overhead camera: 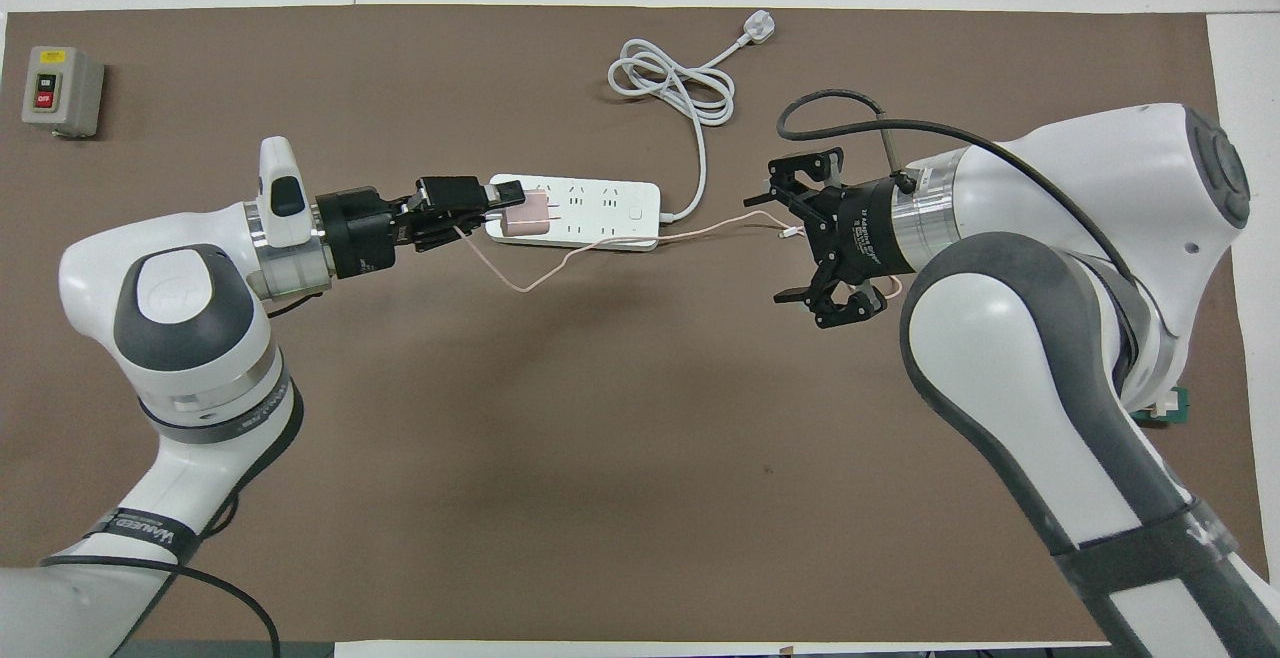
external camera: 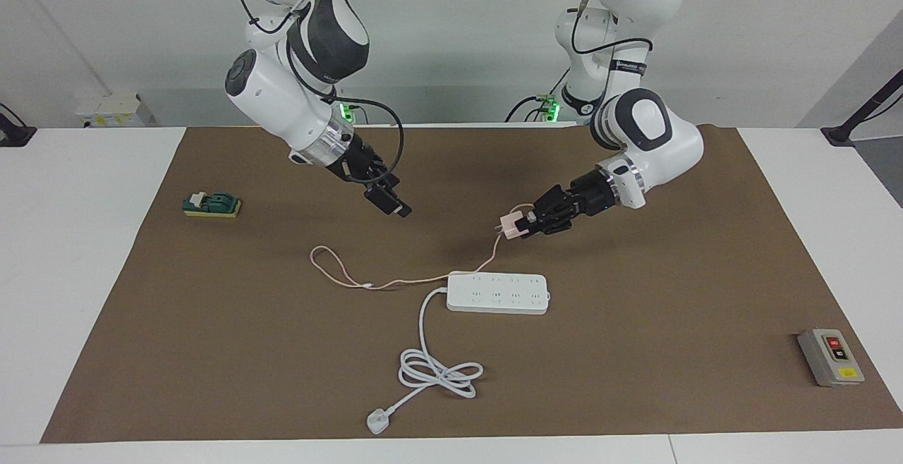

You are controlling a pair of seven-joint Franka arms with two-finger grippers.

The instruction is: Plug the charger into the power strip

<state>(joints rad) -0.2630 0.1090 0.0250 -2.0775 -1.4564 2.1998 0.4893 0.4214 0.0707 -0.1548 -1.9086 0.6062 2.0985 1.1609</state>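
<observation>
My left gripper (external camera: 523, 224) is shut on the charger (external camera: 509, 225), a small pale pink cube, and holds it in the air. In the overhead view the left gripper (overhead camera: 497, 210) and the charger (overhead camera: 522, 214) are over the end of the power strip (overhead camera: 600, 210) toward the left arm. The power strip (external camera: 497, 293) is a long white bar lying flat on the brown mat. The thin pink cable (external camera: 338, 275) hangs from the charger and trails across the mat. My right gripper (external camera: 391, 203) is open and empty in the air, over the cable's loop (overhead camera: 775, 243).
The strip's thick white cord (external camera: 441, 372) lies coiled, ending in a white plug (external camera: 377, 422) farther from the robots. A grey button box (external camera: 831, 357) sits toward the left arm's end. A green-and-yellow block (external camera: 211, 204) sits toward the right arm's end.
</observation>
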